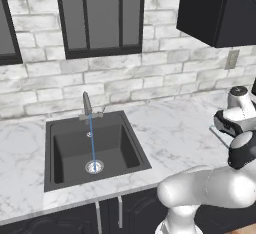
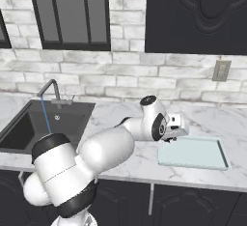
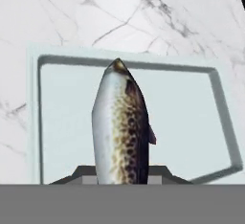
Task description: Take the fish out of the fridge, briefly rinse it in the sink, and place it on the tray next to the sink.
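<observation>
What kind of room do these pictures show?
Likely a home kitchen: a black sink with a running tap set in a marble counter, black cabinets above, a brick wall.

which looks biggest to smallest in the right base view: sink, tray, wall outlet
1. sink, though the arm and the picture's edge cut off part
2. tray, close to the sink, so these two are unsure
3. wall outlet, clearly smallest

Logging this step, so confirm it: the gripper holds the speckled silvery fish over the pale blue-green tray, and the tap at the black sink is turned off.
One thing is wrong: the slim steel tap is running, a thin blue stream falling into the black square sink, as the left base view shows. The rest stands: the gripper holds the speckled silvery fish over the pale blue-green tray.
</observation>
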